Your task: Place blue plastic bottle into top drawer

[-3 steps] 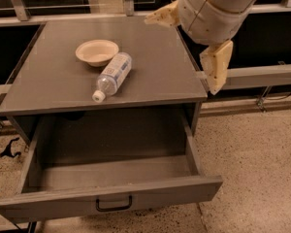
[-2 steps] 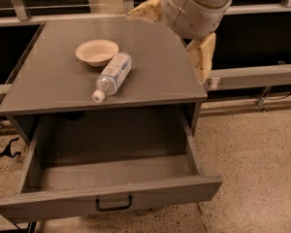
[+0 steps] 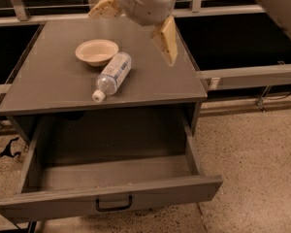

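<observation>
The blue plastic bottle [image 3: 112, 74] lies on its side on the grey cabinet top [image 3: 53, 81], white cap toward the front, touching or nearly touching the beige bowl [image 3: 96, 51]. The top drawer [image 3: 106, 200] is pulled out wide below, and its inside shows nothing in it. Its dark loop handle [image 3: 114, 205] sits centred on the front panel. My gripper [image 3: 136, 23] hangs above the back of the cabinet top, up and to the right of the bottle. It is open and empty, with one beige finger [image 3: 166, 39] at the right and the other at the upper left.
Dark shelving with grey metal rails [image 3: 242, 74] runs behind and beside the cabinet. Speckled floor [image 3: 252, 164] lies to the right of the open drawer. Black cables [image 3: 5, 149] lie on the floor at the left.
My gripper has moved left, from beyond the cabinet's right edge to above its back part, closer to the bottle. Bottle, bowl and drawer have not moved.
</observation>
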Available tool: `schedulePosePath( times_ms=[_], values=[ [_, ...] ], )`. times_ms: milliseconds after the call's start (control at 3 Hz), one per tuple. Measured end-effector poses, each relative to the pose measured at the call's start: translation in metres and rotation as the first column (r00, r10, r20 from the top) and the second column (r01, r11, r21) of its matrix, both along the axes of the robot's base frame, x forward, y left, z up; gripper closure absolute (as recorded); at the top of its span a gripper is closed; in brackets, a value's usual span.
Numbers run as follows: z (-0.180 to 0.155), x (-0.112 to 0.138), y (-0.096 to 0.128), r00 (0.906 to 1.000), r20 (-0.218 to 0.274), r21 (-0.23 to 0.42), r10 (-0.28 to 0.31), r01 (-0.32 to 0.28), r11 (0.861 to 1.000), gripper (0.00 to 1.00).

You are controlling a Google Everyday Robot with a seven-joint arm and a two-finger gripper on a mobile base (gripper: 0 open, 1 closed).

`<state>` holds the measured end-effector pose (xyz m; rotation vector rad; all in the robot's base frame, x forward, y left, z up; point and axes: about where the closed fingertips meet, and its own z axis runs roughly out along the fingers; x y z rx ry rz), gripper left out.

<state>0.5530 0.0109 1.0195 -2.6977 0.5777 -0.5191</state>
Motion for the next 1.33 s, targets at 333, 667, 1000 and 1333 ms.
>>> schedulePosePath(
  times_ms=[333,667,1000,1333],
  values=[
    [-0.010,0.022,0.028,0.9992,-0.032,-0.077,0.025,-0.027,0.997,0.00],
    [-0.058,0.065,0.063,0.9963,-0.086,-0.124,-0.004,-0.007,0.992,0.00],
    [-0.058,0.066,0.062,0.9966,-0.082,-0.123,-0.004,-0.006,0.992,0.00],
    [-0.069,0.079,0.058,0.9966,-0.081,-0.136,-0.010,-0.001,0.991,0.00]
  ],
)
